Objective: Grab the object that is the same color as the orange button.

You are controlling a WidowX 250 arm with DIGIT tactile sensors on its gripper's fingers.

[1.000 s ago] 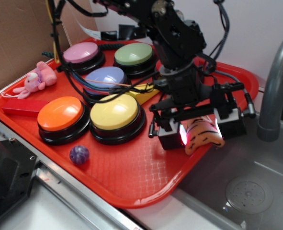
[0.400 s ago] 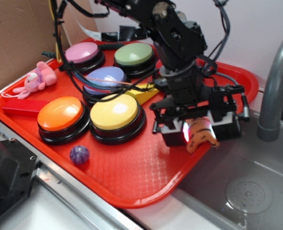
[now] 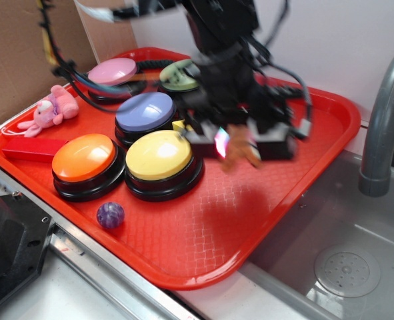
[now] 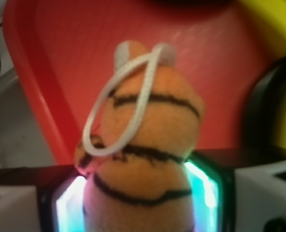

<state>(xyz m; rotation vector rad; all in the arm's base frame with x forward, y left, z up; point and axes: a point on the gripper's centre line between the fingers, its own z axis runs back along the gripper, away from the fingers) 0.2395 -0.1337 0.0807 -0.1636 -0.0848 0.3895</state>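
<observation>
My gripper (image 3: 240,145) is shut on the orange tiger-striped plush toy (image 3: 241,155) and holds it above the red tray (image 3: 203,247), just right of the yellow-topped button (image 3: 160,155). The arm is blurred in the exterior view. In the wrist view the toy (image 4: 145,159) fills the middle, squeezed between the two lit pads (image 4: 71,205), its white string loop (image 4: 118,106) hanging over its front. The orange button (image 3: 84,158) sits at the tray's front left, apart from the gripper.
A pink plush bunny (image 3: 51,110) lies at the tray's left edge, a small purple ball (image 3: 110,215) near the front edge. Purple (image 3: 146,111), pink (image 3: 113,71) and green (image 3: 178,75) buttons stand at the back. A sink basin (image 3: 343,267) and grey faucet (image 3: 382,120) are at right.
My gripper has closed on the toy and carried it up and left, from the tray's right edge by the sink to beside the yellow-topped button.
</observation>
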